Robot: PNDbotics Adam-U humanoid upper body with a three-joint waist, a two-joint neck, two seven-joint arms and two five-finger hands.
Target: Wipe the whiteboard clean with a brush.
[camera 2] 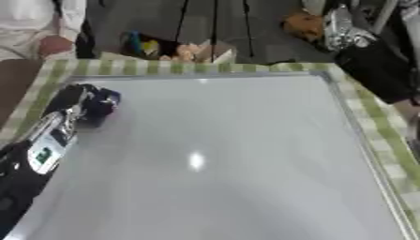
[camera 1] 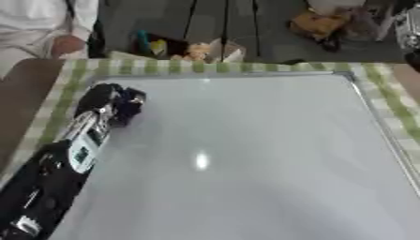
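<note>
One whiteboard (camera 1: 246,159) fills most of both views, lying flat on the counter (camera 1: 29,93), with a green-and-white checked cloth (camera 1: 205,67) showing as a border under it at 12 o'clock and down the 3 o'clock side. The board's surface looks blank, with only a bright glare spot near its middle. The left arm (camera 1: 49,183) comes in from 7 o'clock and runs up along the board's 9 o'clock edge. The left robot hand (camera 1: 111,103) sits at about 10 o'clock on the board, its fingers curled together around something dark; whether that is the brush cannot be made out, since it blends with the black fingers. In the right eye view, the right arm (camera 2: 373,61) shows as a dark shape at 2 o'clock beyond the board's corner; its robot hand cannot be made out.
</note>
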